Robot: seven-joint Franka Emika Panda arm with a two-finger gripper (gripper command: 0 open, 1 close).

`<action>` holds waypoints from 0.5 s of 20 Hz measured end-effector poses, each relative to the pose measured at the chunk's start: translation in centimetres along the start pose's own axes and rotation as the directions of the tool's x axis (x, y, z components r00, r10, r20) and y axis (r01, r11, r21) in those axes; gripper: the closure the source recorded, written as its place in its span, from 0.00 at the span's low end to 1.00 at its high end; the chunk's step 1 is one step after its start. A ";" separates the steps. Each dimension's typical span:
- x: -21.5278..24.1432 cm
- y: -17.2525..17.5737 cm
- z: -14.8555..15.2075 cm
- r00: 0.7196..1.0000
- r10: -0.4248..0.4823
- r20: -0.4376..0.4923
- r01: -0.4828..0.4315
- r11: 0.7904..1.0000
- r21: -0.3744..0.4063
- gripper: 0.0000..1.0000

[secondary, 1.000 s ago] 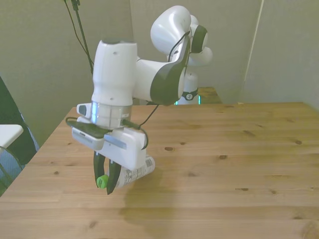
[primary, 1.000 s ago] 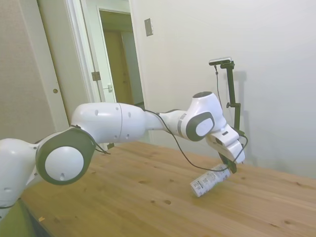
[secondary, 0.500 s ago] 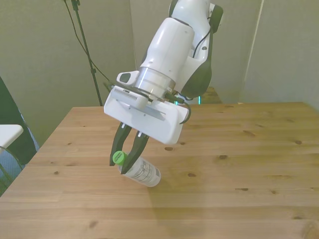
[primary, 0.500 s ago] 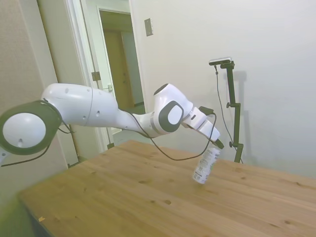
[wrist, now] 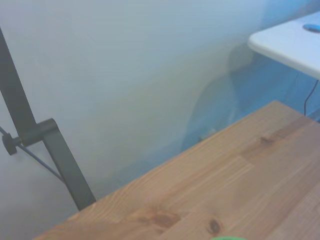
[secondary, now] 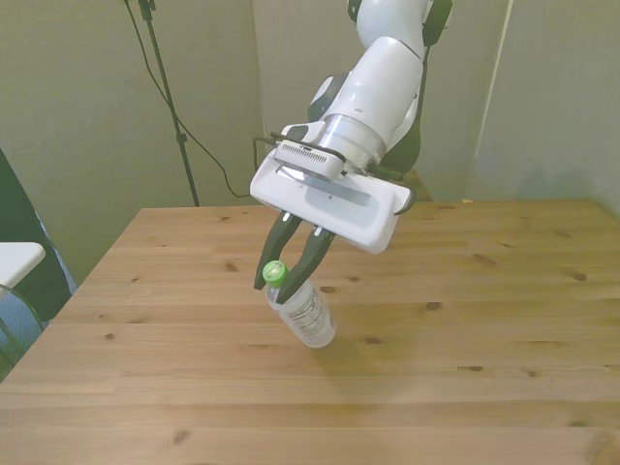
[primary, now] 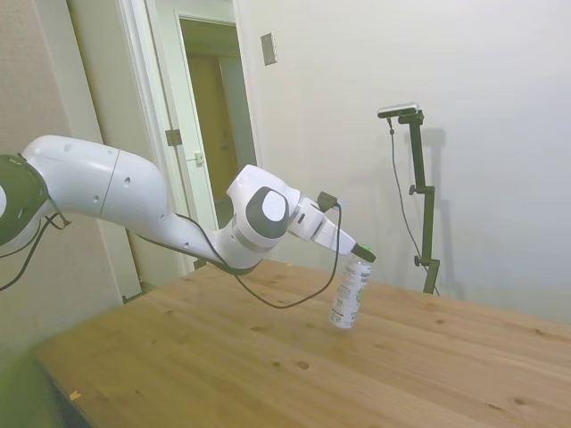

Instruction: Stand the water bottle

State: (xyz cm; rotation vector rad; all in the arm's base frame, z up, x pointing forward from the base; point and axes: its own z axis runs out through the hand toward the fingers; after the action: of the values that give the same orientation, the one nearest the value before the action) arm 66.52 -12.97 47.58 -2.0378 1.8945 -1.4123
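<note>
One water bottle point(primary: 347, 294) point(secondary: 304, 312) is pinched at its neck by the claw point(primary: 361, 257) point(secondary: 288, 274), the two dark fingers closed just under the green cap point(secondary: 274, 272). Below the claw the bottle hangs nearly upright in the side view, leaning in the front view with its base toward that view's right. Its base is at the wooden tabletop point(primary: 268, 357) point(secondary: 465, 291), probably touching, though contact is hard to confirm. Near the bottle, the wrist view catches only a green sliver of cap point(wrist: 227, 238).
</note>
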 end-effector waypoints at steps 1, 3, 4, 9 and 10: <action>-0.5 -0.3 -0.6 1.000 -0.001 -0.011 0.001 1.000 0.020 1.00; -1.8 -1.0 -1.6 0.999 0.004 -0.045 -0.001 0.998 0.057 1.00; -2.5 -1.1 -1.8 0.998 0.008 -0.062 -0.004 0.998 0.068 1.00; -6.2 -1.1 -1.4 0.987 0.038 -0.155 -0.021 0.994 0.108 1.00; -6.6 -1.0 -1.2 0.984 0.041 -0.175 -0.020 0.993 0.117 1.00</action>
State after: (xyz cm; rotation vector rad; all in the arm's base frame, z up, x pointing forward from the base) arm 67.56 -6.72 45.04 -1.8811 1.8484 -1.7035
